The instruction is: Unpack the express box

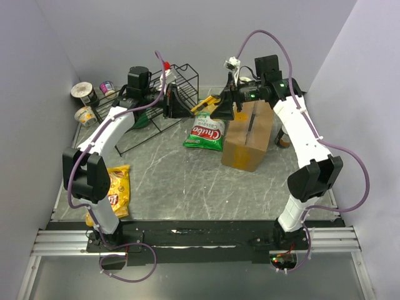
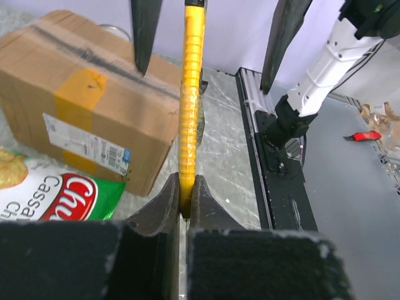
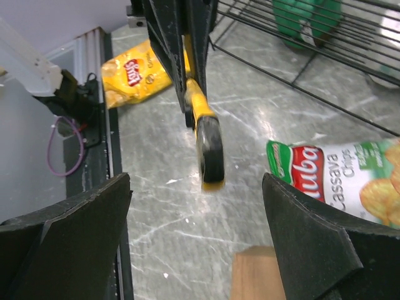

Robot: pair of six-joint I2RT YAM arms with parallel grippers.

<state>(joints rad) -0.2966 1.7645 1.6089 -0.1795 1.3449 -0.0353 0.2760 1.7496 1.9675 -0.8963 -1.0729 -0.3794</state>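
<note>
The brown corrugated cardboard express box (image 1: 250,139) stands upright on the grey marbled tabletop (image 1: 181,187), flaps down. A strip of glossy tape runs along its top seam with a dark line down the middle, and an orange patch and a white printed label sit on 1 face.

The left gripper (image 2: 185,187) is pinched tight on a slim yellow plastic tool (image 2: 190,94) with a ribbed edge. It grips the tool's near end, so the long handle points out toward the box and hangs in the air just to the box's left in the overhead view. The far end of the tool is a rounded black cap.

The right gripper (image 3: 197,200) hovers above the box's back left corner with its 2 flat black fingers (image 3: 81,219) spread wide. They flank the tool's capped end without touching it, and they hold nothing.

A glossy green crinkled bag of cassava chips (image 1: 205,134) lies flat just beside the box's left side. A yellow foil chip bag (image 1: 117,190) lies well apart from the box, far to its left and nearer the arm bases. A black wire rack (image 1: 181,78) stands behind and left of the box, with 3 round cups (image 1: 84,94) beyond it.
</note>
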